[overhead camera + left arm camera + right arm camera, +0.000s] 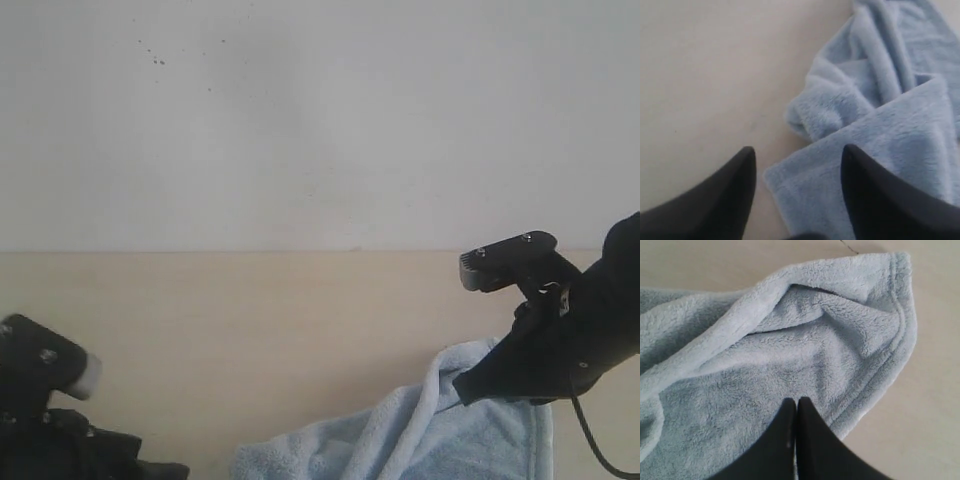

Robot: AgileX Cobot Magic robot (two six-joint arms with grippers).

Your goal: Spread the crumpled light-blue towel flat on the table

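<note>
Beige table (250, 340); crumpled pale-blue towel (420, 440) lying on it.

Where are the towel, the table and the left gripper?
towel (790, 350), right wrist view, on its fluffy middle folds.
table (250, 320), exterior view, on bare surface beneath the wall.
left gripper (798, 152), left wrist view, midway between its open fingers.

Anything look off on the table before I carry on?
Only the towel: it lies bunched in thick folds on the table, with one hemmed flap lapped over a rolled edge instead of lying flat. Nothing looks spilled or torn. A few dark specks mark the wall.
</note>
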